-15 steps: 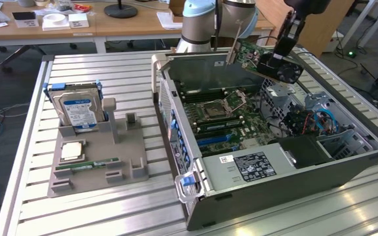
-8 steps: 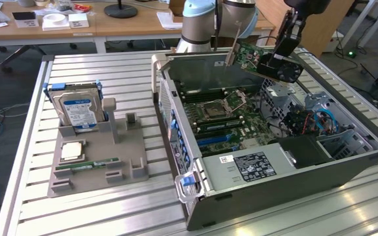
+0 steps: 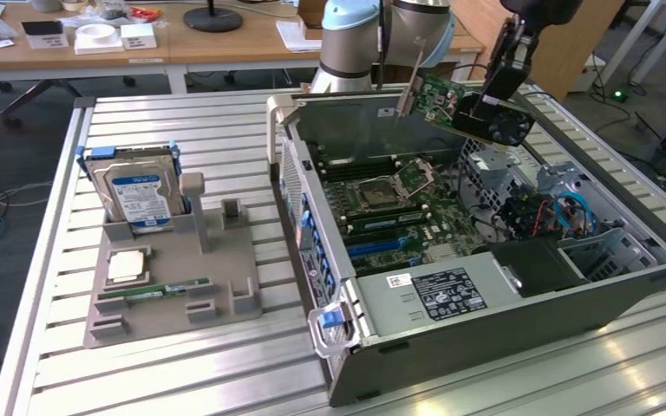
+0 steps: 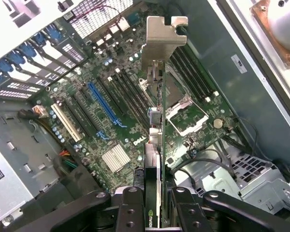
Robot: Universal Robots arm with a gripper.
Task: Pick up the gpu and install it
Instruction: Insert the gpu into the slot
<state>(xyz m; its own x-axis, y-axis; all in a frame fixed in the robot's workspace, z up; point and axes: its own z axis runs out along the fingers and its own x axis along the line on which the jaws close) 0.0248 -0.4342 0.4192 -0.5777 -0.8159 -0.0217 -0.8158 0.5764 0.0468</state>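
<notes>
Half of the job is done, I judge: my fingers [image 4: 130, 205] clench the gpu [image 3: 433, 97] above the open case [image 3: 472, 342], not yet seated on the motherboard [image 4: 111, 128].

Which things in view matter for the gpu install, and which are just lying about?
In the job: gpu, clamped in the gripper; open computer case; its motherboard.
Lying about: hard drive, RAM stick, CPU chip, all on the grey holder.
</notes>
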